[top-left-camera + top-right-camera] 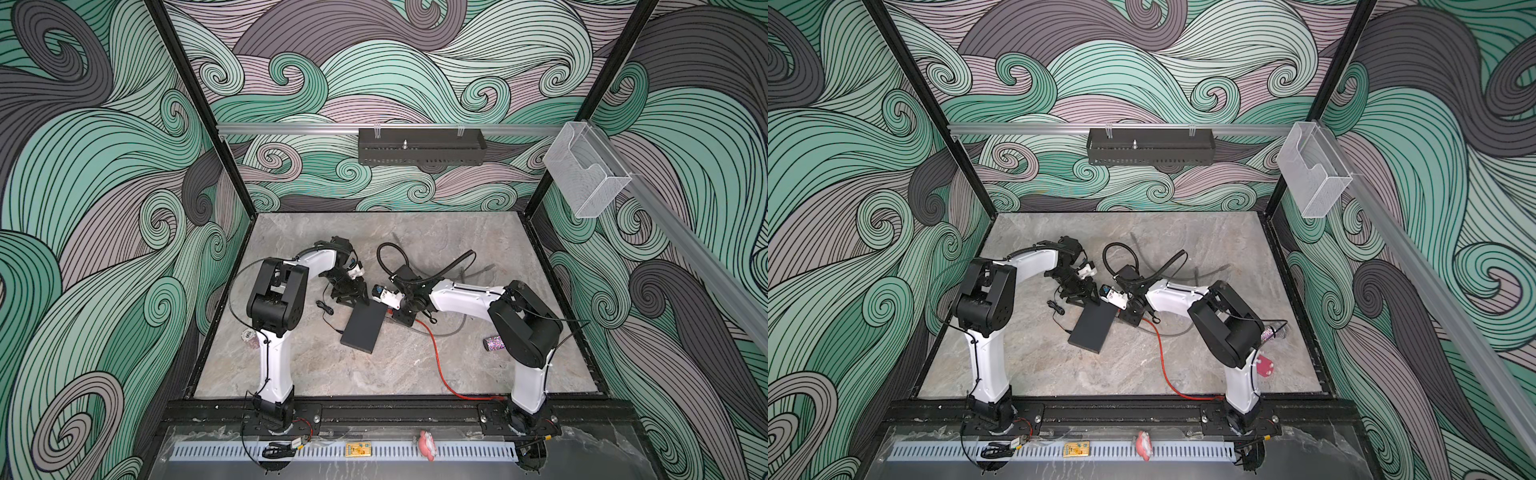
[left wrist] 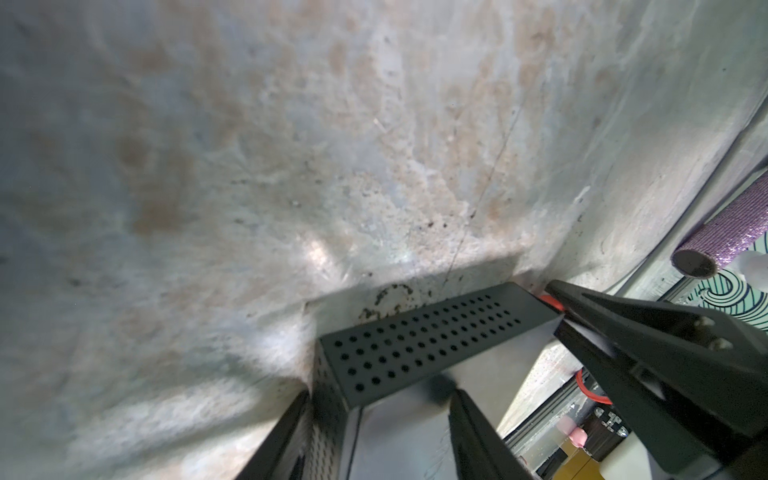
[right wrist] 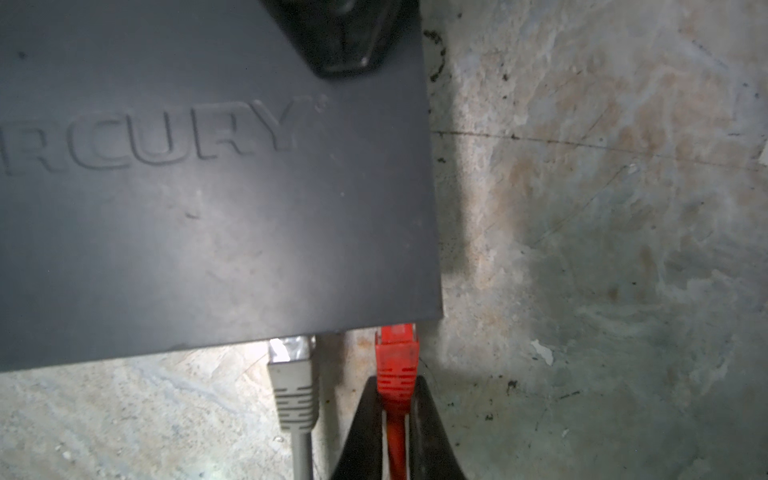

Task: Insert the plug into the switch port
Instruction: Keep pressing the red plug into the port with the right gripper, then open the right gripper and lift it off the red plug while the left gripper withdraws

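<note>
The switch [image 1: 362, 329] [image 1: 1093, 328], a flat black box, lies on the stone tabletop in both top views. My left gripper [image 1: 353, 297] [image 2: 378, 436] stands partly open over its far end. One of its fingers [image 2: 282, 436] is beside the perforated side and the other lies on the top. My right gripper [image 1: 390, 319] [image 3: 397, 401] is shut on the red plug [image 3: 397, 361]. The plug's front end sits at the switch's [image 3: 208, 208] port edge, and its depth is hidden. A grey plug [image 3: 293, 386] is in the neighbouring port.
The red cable [image 1: 436, 353] trails to the front rail, and a grey cable [image 1: 449, 330] curves off to the right. A thin black cord [image 1: 326, 309] lies left of the switch. A glittery purple tube [image 1: 494, 344] and a looped black hose [image 1: 386, 257] are nearby.
</note>
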`<state>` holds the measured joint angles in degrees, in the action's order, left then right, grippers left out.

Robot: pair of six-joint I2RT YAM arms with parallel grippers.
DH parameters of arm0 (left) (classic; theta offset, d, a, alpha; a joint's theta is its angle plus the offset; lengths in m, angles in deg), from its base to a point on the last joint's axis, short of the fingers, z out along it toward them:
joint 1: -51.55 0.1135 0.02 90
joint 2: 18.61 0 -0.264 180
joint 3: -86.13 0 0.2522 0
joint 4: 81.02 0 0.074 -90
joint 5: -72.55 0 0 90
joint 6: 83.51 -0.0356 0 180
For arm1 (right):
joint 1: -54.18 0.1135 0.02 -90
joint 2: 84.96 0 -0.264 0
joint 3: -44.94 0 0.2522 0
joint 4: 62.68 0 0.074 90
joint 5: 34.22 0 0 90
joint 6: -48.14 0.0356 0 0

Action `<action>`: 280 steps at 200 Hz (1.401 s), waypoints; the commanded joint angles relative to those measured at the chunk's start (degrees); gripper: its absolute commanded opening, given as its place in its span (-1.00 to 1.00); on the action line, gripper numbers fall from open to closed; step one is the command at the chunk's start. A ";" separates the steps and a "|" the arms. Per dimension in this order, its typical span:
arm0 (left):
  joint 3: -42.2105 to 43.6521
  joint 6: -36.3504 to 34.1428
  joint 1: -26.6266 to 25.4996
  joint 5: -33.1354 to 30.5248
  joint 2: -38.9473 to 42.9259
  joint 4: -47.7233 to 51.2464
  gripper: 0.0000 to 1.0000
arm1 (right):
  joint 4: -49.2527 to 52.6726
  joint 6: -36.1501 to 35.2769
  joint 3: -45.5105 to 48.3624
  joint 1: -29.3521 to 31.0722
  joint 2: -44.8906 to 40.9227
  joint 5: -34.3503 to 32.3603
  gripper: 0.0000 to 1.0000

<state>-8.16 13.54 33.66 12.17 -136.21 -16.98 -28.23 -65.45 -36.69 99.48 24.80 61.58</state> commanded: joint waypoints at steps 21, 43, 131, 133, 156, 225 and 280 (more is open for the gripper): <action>0.14 -0.28 -3.59 6.06 -2.75 -0.98 0.05 | -9.76 -1.10 -5.09 1.81 -1.57 6.33 -0.90; 0.03 -0.39 -3.64 5.88 -2.72 -0.94 0.05 | -9.78 -1.01 -5.36 1.89 -2.70 7.36 -0.89; -0.89 0.46 -2.75 5.23 -2.23 -0.98 0.05 | -10.62 -0.22 -3.42 1.66 -1.27 3.96 -0.80; -0.93 0.50 -2.67 5.19 -2.27 -0.98 0.06 | -10.55 -0.11 -3.41 1.64 -1.34 3.78 -0.80; -1.88 0.84 -1.98 5.02 -2.03 -0.98 0.06 | -10.58 0.87 -2.82 1.15 -1.65 3.46 -0.78; -3.84 0.76 0.08 5.09 -2.19 -0.71 0.07 | -11.52 2.17 0.26 0.41 -2.94 1.46 -0.64; -4.34 0.86 2.16 4.00 -0.79 0.05 0.08 | -8.99 1.80 2.65 -1.38 -7.96 1.00 -0.45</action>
<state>-10.39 13.91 34.86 14.29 -137.30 -17.79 -35.44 -63.86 -35.06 99.15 20.89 61.82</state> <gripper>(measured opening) 0.540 0.266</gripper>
